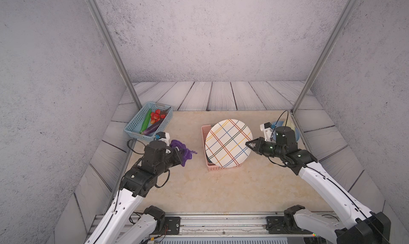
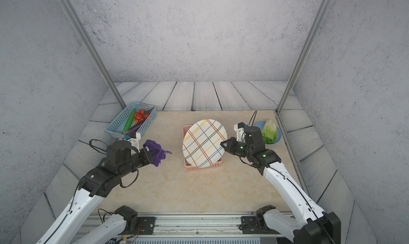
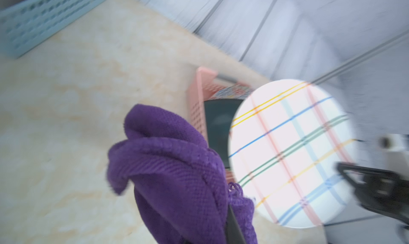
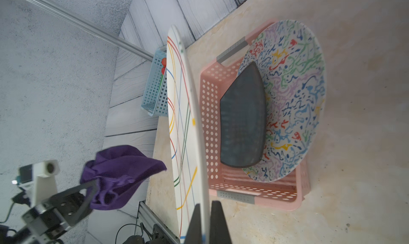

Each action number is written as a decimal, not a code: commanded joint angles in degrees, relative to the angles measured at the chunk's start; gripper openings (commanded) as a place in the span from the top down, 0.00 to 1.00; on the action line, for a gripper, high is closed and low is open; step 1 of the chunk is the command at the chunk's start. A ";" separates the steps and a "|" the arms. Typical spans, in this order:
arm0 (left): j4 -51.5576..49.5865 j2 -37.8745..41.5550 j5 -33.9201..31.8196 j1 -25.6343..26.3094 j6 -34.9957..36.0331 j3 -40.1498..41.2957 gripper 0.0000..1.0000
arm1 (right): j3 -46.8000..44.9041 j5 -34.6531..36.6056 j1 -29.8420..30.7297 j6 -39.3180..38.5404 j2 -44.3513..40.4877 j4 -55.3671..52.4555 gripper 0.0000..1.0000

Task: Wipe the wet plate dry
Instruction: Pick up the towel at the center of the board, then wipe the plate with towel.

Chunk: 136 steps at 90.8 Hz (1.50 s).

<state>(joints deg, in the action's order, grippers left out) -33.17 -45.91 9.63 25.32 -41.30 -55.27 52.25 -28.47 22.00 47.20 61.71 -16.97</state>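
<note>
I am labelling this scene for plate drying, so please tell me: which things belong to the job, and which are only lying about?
For the job: striped plate in the right gripper; purple cloth in the left gripper.

Only lying about: blue basket of vegetables; pink basket with one other plate and a dark, flat object; blue dish with lettuce.

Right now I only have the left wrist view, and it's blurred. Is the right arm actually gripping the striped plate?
Observer: Yes. The right jaws are shut on the plate rim, holding it up on edge.
Operator: Cloth touching it?
Observer: No. The cloth hangs from the shut left jaws, with a clear gap to the plate.
Operator: Anything beyond the right arm?
Observer: Lettuce on a blue dish, just past the right wrist.
</note>
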 commanded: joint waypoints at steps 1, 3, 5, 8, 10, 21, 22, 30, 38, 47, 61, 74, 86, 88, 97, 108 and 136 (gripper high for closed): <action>-0.20 -6.94 9.72 1.01 3.28 -1.37 1.00 | -0.32 -1.97 1.79 4.84 -2.33 9.50 1.00; -0.22 -8.13 9.43 1.21 3.49 -1.59 1.00 | -0.42 -1.80 2.19 5.43 -2.48 10.03 1.00; 0.17 -8.86 9.22 1.35 3.68 -1.60 1.00 | -0.53 -1.42 2.44 5.90 -2.70 10.45 1.00; 1.01 -9.77 9.38 1.47 3.71 -1.27 1.00 | -0.63 -0.91 2.95 6.49 -3.07 10.95 1.00; 1.92 -10.09 9.93 1.59 3.69 -0.73 1.00 | -0.72 -0.58 3.29 6.81 -3.31 11.29 1.00; 7.47 -11.43 16.10 3.44 3.43 1.92 1.00 | -0.55 0.27 4.11 8.34 -4.55 12.41 1.00; 7.75 -11.54 16.64 3.78 3.47 2.18 1.00 | -0.52 0.31 4.11 8.39 -4.61 12.49 1.00; 10.59 -11.98 18.33 8.03 4.48 3.35 1.00 | -0.23 0.26 4.62 9.09 -4.77 13.61 1.00; 11.78 -12.11 16.48 11.93 4.91 3.99 1.00 | 0.08 0.58 5.64 9.25 -4.55 14.73 1.00; 9.19 -12.85 12.03 12.82 5.23 2.97 1.00 | 0.22 0.74 6.92 9.40 -4.28 15.86 1.00; -0.08 -12.10 -5.35 10.24 5.32 -1.03 1.00 | -0.32 0.59 9.35 9.44 -5.32 16.56 1.00; 1.85 -11.53 -0.85 5.53 3.99 -1.16 1.00 | -1.22 -0.63 10.87 7.25 -7.32 16.53 1.00; 6.85 -14.18 7.19 5.59 3.78 -2.34 1.00 | -1.98 -3.25 13.94 4.61 -6.55 17.65 1.00; 7.80 -14.59 8.35 5.61 3.71 -2.51 1.00 | -2.17 -3.46 14.52 4.45 -6.24 18.02 1.00; 11.59 -16.13 10.20 6.14 4.70 -3.91 1.00 | -2.19 -4.24 17.04 4.02 -4.75 20.16 1.00; 13.48 -17.52 11.64 7.03 7.11 -5.67 1.00 | -1.07 -3.96 18.73 3.54 -3.37 21.17 1.00; 15.12 -18.67 20.34 14.47 11.60 -0.02 1.00 | 3.60 6.15 18.53 3.74 -3.81 22.35 1.00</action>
<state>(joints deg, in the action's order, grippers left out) -17.06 -64.55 24.95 38.02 -32.25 -59.99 50.83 -24.38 39.97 51.59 60.45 -4.49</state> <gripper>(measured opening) 0.096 0.050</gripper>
